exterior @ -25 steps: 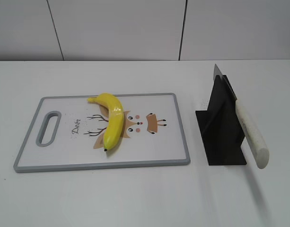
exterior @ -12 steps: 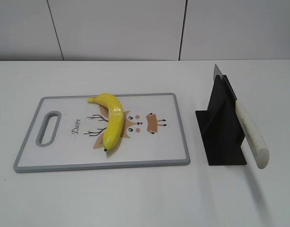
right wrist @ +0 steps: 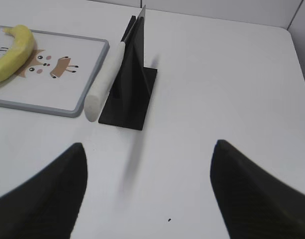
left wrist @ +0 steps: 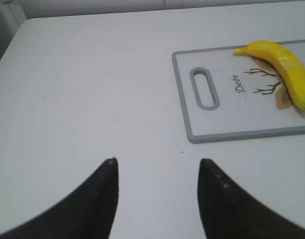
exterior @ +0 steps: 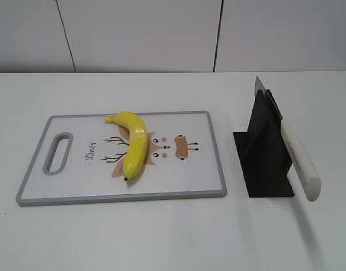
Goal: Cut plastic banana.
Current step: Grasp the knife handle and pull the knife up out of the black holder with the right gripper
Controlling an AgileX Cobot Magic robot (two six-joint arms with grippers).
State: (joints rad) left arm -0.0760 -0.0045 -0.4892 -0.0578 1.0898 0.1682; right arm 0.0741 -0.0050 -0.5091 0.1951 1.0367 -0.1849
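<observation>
The yellow plastic banana (exterior: 134,143) lies on a white cutting board with a grey rim (exterior: 127,197) and a deer drawing. It also shows in the left wrist view (left wrist: 287,69) and the right wrist view (right wrist: 13,55). A knife with a white handle (exterior: 299,158) rests in a black stand (exterior: 263,152) to the right of the board; the right wrist view shows the handle (right wrist: 106,84) too. My left gripper (left wrist: 157,162) is open and empty over bare table, left of the board. My right gripper (right wrist: 148,147) is open and empty, in front of the stand. Neither gripper shows in the exterior view.
The board (left wrist: 192,119) has a handle slot (left wrist: 203,87) at its left end. The white table (exterior: 161,237) runs back to a white panelled wall (exterior: 139,34). The stand (right wrist: 130,94) sits between the board and the table's right part.
</observation>
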